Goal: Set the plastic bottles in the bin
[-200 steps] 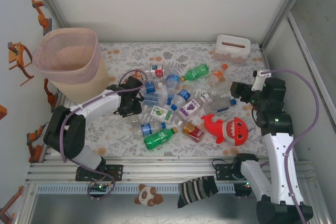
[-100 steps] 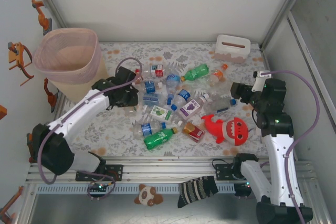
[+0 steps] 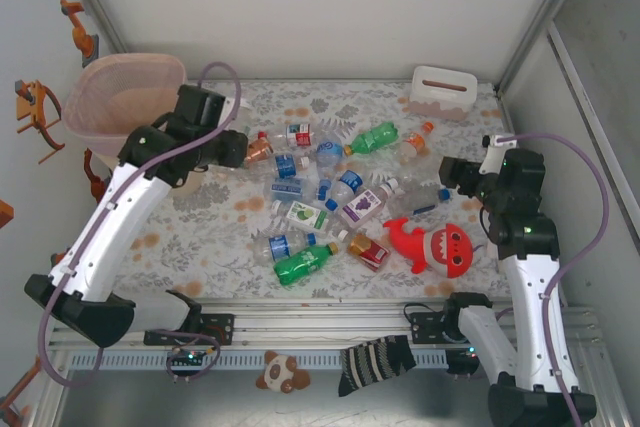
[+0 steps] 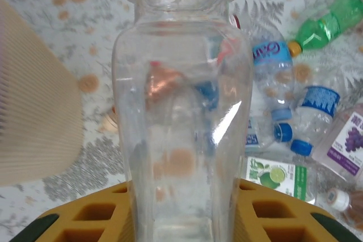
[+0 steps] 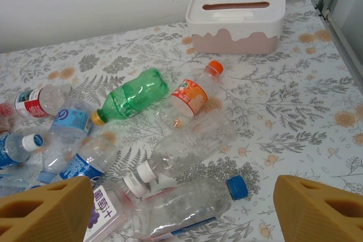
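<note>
**A:** Item one, clear bottle [image 4: 181, 111]. Location?

**B:** Clamped in the left tool [image 3: 238, 147], with a yellow finger [image 4: 85, 219] on either side. Most of its length sticks out past the fingertips. It is held off the table [image 3: 200, 237], just beside the bin [image 3: 130, 58] on its right flank and not over the opening.

**A:** Item two, the bin.

**B:** Pink, translucent, upright at the far left corner. Contents cannot be read through the wall.

**A:** Remaining stock?

**B:** Loose bottles [image 3: 300, 264], lying in a heap mid-table: green ones, clear ones, and blue, red and purple labels. A red shark plush [image 3: 440, 247] lies at the heap's near right edge. A white slotted box [image 3: 442, 92] sits at the far right. Neither is for the bin.

**A:** Right tool?

**B:** Right tool [image 5: 181, 211]: jaws apart, holding nothing, hovering at the right end of the heap.

**A:** Hazards?

**B:** Four, as judgement only.
- **Slip:** the wall is slick and rounded and the grip sits near one end, so the bottle may pivot or slide out on the swing.
- **Early release:** let go before the rim is cleared, it drops outside onto the table.
- **Rim strike:** if the jutting end or the wrist hits the rim, a light bin could shift or tip.
- **Snag:** the purple cable [image 3: 215, 77] arcs close to the rim and may catch on it.
</note>
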